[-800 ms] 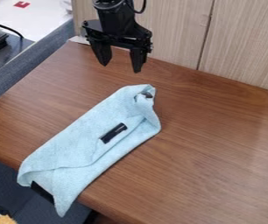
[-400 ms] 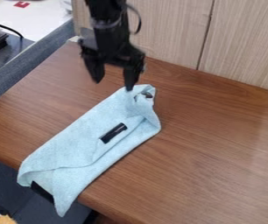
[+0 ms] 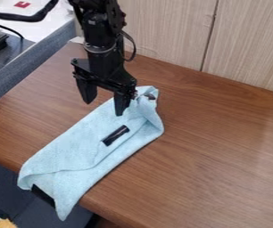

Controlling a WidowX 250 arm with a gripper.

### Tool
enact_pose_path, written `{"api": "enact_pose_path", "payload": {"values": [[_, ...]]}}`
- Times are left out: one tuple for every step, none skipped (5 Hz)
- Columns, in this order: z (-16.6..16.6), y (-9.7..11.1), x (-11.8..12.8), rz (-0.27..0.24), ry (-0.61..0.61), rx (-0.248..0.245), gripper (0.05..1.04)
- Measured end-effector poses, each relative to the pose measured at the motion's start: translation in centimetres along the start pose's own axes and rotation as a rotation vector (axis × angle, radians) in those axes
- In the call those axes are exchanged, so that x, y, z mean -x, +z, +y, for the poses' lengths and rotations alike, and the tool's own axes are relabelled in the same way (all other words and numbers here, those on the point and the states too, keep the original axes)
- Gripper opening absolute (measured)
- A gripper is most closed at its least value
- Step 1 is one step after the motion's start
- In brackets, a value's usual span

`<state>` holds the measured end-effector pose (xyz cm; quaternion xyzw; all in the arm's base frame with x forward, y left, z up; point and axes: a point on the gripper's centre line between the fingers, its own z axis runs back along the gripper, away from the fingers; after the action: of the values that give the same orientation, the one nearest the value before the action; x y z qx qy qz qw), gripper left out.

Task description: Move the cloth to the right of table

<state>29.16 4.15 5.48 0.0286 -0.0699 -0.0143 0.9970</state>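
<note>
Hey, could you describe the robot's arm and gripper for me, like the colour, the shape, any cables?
The arm is black, built from chunky segments, with a paler ring around one joint and a black cable looping out beside it. The gripper is black too, with a wide crosspiece and two fingers that taper toward their tips.

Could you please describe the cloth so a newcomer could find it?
On the brown wooden table, partly beneath the black two-finger gripper, lies a folded, pale blue cloth overhanging the near edge. Its small black patch distinguishes it from the grey-blue fabric partition.
</note>
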Motion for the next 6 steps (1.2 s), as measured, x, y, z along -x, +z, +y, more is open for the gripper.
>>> {"api": "enact_pose_path", "payload": {"values": [[0.1,-1.9,0.9,0.069,-0.012,-0.008,1.001],[0.4,-4.1,1.6,0.136,-0.024,-0.029,1.001],[0.3,-5.4,1.6,0.139,-0.048,-0.028,1.001],[0.3,-5.8,1.3,0.141,-0.053,-0.025,1.0],[0.1,-6.0,0.5,0.129,-0.054,-0.008,1.0],[-0.3,-6.5,-1.6,0.101,-0.057,0.03,1.0]]}}
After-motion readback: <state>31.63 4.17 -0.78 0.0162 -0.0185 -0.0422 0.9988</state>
